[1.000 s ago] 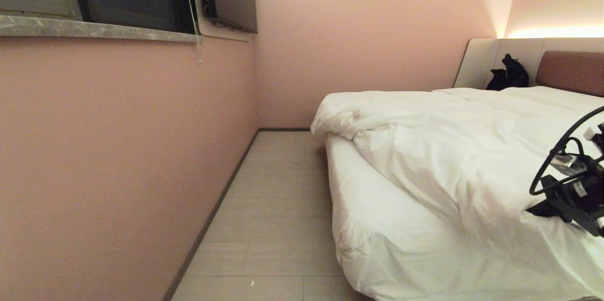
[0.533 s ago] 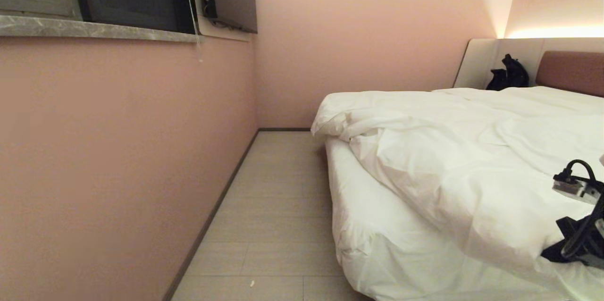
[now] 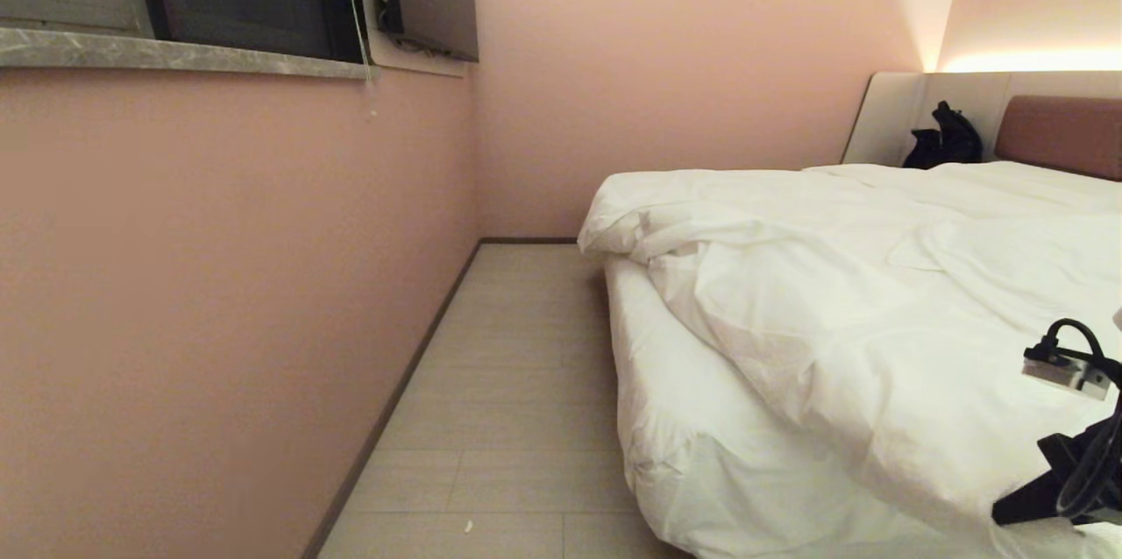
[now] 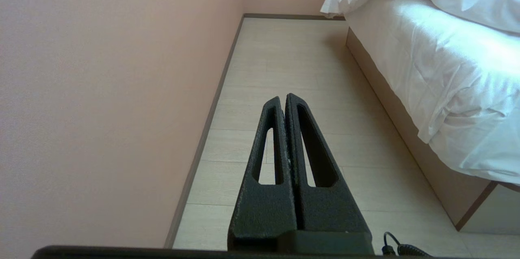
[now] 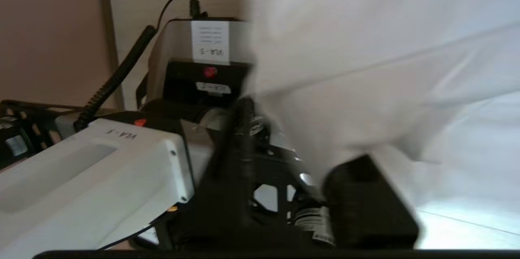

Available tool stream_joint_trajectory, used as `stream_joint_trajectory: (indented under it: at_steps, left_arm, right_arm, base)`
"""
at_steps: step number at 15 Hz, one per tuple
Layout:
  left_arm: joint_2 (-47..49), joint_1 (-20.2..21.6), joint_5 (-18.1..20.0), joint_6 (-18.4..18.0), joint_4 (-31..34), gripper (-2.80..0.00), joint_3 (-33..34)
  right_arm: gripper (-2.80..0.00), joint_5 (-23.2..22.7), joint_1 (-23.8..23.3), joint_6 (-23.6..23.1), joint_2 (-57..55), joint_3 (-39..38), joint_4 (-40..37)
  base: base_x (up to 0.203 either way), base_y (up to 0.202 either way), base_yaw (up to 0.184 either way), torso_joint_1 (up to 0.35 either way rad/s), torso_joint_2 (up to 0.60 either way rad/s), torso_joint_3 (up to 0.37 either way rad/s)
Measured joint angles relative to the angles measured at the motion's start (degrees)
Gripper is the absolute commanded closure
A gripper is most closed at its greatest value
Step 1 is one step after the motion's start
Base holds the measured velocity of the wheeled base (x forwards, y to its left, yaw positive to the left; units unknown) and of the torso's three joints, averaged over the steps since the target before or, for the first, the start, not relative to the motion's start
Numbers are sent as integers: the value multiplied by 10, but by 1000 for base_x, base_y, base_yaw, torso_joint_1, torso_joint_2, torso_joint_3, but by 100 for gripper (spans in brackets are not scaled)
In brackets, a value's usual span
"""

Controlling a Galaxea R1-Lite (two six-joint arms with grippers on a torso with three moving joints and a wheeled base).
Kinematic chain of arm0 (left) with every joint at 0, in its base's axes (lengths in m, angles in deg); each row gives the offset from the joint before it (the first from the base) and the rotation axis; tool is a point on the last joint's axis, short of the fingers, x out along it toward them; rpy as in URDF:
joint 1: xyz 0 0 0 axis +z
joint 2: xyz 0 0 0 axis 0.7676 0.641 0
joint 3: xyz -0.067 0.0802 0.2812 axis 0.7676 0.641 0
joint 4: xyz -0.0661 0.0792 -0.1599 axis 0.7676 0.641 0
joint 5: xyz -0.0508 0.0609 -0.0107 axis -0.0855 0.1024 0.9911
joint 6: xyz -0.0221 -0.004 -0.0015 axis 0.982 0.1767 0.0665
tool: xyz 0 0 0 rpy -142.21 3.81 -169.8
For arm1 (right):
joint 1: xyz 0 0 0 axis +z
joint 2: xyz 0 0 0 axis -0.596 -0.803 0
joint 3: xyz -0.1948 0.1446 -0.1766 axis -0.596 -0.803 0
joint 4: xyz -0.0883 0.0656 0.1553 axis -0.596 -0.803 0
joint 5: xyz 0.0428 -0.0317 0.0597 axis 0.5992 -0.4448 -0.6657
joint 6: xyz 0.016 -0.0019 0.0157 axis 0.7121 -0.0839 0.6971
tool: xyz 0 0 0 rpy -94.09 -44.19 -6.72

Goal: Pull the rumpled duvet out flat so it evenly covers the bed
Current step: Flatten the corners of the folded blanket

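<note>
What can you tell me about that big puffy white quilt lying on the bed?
The thick, puffy white duvet looks like soft cotton, creased and rumpled. It lies across the top of the bed, bunched into a folded heap at the far corner by the wall, its near edge running slantwise so the sheeted mattress side shows bare. The right gripper sits against its cloth at the near end.

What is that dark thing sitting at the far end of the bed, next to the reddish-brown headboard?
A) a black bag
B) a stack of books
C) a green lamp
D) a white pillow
A: in the head view a black bag sits against the pale panel, just left of the reddish-brown headboard, beyond the white duvet.
</note>
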Motion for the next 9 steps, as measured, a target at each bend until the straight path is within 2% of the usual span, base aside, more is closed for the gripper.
stream_joint_trajectory:
  at_steps: [4,9]
  left_arm:
    - [0,0,0,0,0,0,0]
    - [0,0,0,0,0,0,0]
  right_arm:
    - [-280,15,0,-3,27,0,22]
    - [-280,16,0,-10,116,16,17]
  base:
    - [0,0,0,0,0,0]
    - [0,0,0,0,0,0]
